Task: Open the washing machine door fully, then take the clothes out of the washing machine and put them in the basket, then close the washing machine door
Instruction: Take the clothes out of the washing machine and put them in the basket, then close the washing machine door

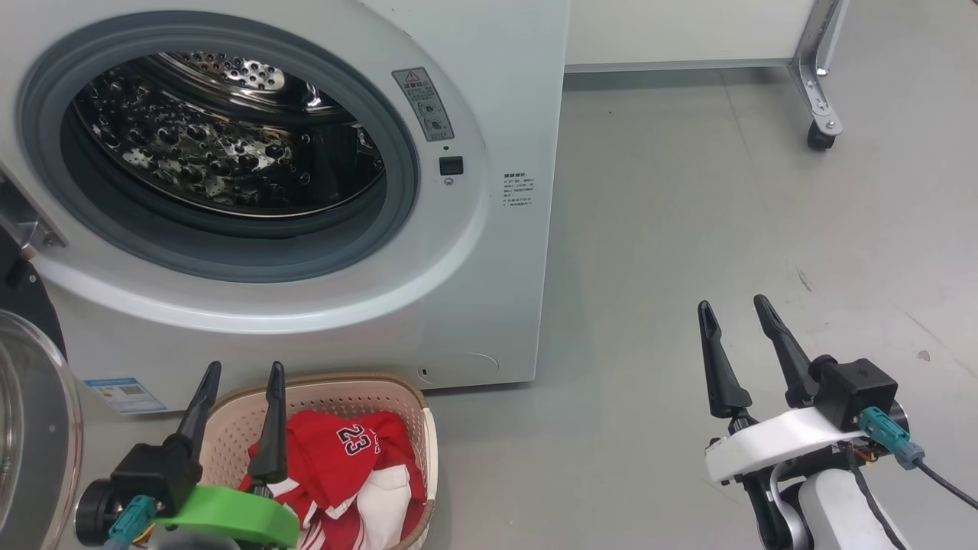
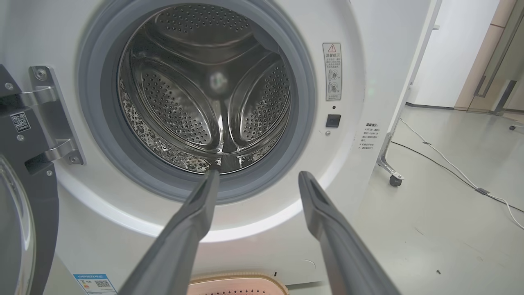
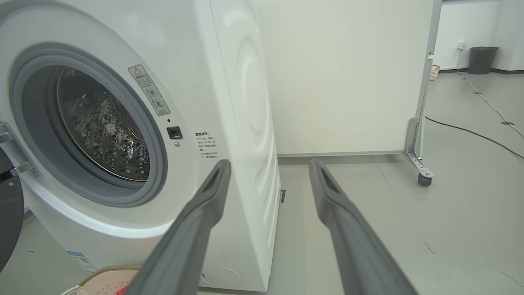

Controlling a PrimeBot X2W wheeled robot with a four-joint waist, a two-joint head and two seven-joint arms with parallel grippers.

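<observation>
Head view has the clothes (image 1: 344, 466), a red jersey with white panels and a dark 23, heaped in the basket (image 1: 351, 393); the basket stands on the floor (image 1: 688, 191) just in front of the washing machine (image 1: 489, 252), whose steel drum (image 1: 221, 145) shows through the grey ring (image 1: 229, 260); the washing machine door (image 1: 34, 428) hangs swung out at the left edge. The left hand (image 1: 244, 368) hovers over the basket's left side, fingers spread and holding nothing; the right hand (image 1: 732, 303), well apart to the right above the floor, is likewise released.
</observation>
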